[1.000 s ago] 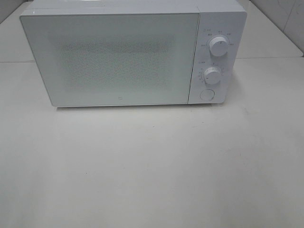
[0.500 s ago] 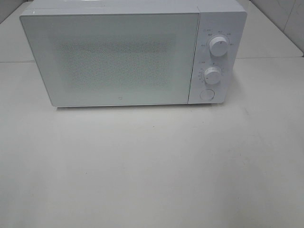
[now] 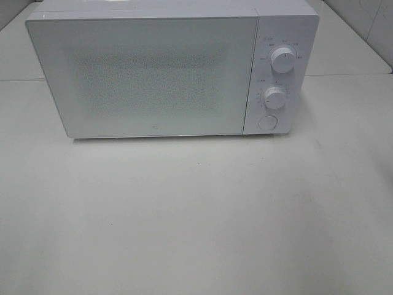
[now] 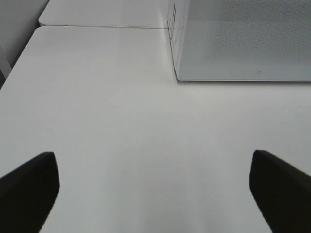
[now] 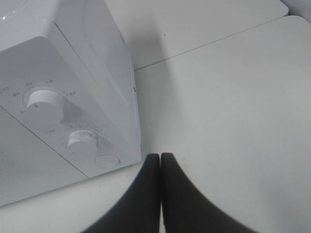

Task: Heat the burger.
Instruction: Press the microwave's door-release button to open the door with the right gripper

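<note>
White speckled glass fills the shut door (image 3: pixel 147 74) of the microwave (image 3: pixel 172 67), and nothing behind it can be made out. The burger shows in no view, so I cannot tell where it is. Right of the door sit an upper knob (image 3: pixel 282 59), a lower knob (image 3: pixel 275 97) and a round button (image 3: pixel 267 122). The microwave stands on a pale tabletop (image 3: pixel 196 215). The right hand (image 5: pixel 161 158) is clenched, fingers pressed together and empty, near the control-panel corner. The left hand (image 4: pixel 153 165) is released, fingers wide apart over the tabletop, facing the door's left corner.
</note>
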Controlling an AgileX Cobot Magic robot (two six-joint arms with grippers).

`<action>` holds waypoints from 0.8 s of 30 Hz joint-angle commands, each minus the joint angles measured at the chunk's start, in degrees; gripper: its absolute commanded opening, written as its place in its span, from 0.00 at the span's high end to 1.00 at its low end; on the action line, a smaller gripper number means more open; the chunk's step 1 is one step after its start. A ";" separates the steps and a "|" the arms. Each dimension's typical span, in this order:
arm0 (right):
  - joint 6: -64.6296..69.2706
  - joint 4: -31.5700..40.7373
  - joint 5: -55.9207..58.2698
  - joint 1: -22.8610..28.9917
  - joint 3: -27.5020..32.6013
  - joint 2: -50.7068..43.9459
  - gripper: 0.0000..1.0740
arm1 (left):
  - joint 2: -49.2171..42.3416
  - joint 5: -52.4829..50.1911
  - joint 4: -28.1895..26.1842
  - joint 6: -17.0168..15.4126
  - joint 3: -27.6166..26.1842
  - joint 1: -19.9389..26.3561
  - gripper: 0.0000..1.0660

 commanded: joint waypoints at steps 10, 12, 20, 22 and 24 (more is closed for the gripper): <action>24.47 -0.40 -24.12 -0.29 5.10 11.40 1.00 | -1.26 -0.34 -0.40 0.11 0.17 0.00 0.06; 31.17 -0.40 -28.42 -0.29 6.88 14.38 1.00 | -1.26 -0.34 -0.40 0.11 0.17 0.00 0.06; 44.63 -2.23 -35.01 -0.29 8.19 21.66 1.00 | -1.26 -0.34 -0.40 0.11 0.17 0.00 0.06; 46.58 -2.35 -35.12 -0.23 8.19 22.40 1.00 | -1.26 -0.34 -0.40 0.11 0.17 0.00 0.06; 51.68 -0.23 -36.27 1.72 8.19 24.75 1.00 | -1.26 -0.34 -0.40 0.11 0.17 0.00 0.06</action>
